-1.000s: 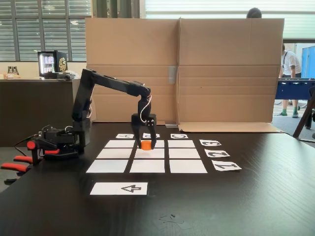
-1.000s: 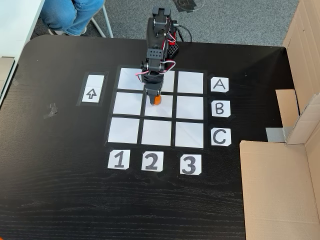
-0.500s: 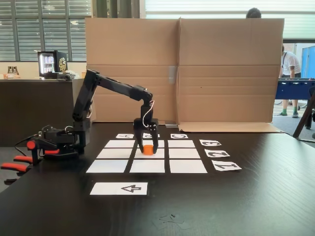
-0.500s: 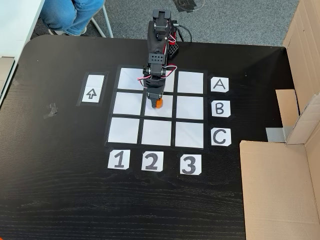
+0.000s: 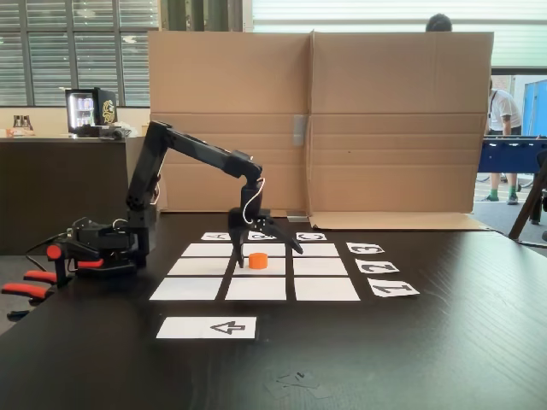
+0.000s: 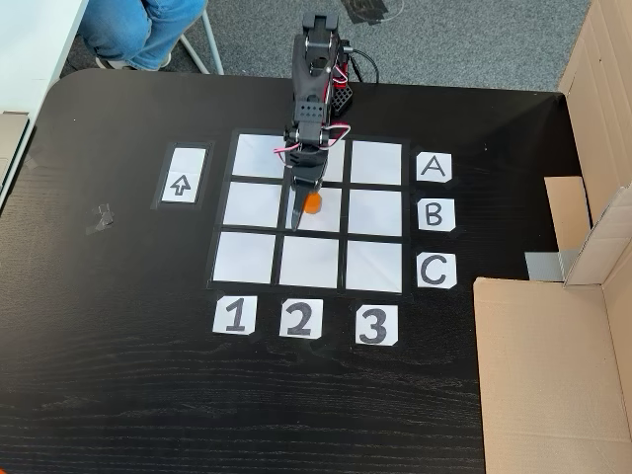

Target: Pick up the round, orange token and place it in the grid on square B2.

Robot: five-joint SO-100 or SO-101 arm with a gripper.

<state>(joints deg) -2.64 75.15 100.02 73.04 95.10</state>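
The orange token (image 5: 256,260) (image 6: 312,202) stands upright on square B2 (image 5: 276,267) (image 6: 325,221), the centre cell of the white paper grid (image 5: 186,289) (image 6: 247,255). It sits in the half of that cell nearest the arm's base. My black gripper (image 5: 264,248) (image 6: 304,206) hangs low just behind and over the token and is open. Its jaws are spread wide to either side of the token and do not touch it. Seen from above, one finger (image 6: 297,213) points down beside the token's left edge.
Labels A B C (image 6: 435,213) and 1 2 3 (image 6: 300,319) edge the grid. A white arrow strip (image 6: 184,184) lies beside it. A cardboard wall (image 5: 342,128) stands behind the table. Red-orange clamp handles (image 5: 30,284) are at the left edge, and a person's legs (image 6: 138,30) are near the far corner.
The gripper opened and let go of the token, which now rests on the centre cell. The wrist drew back slightly toward the base with its jaws spread.
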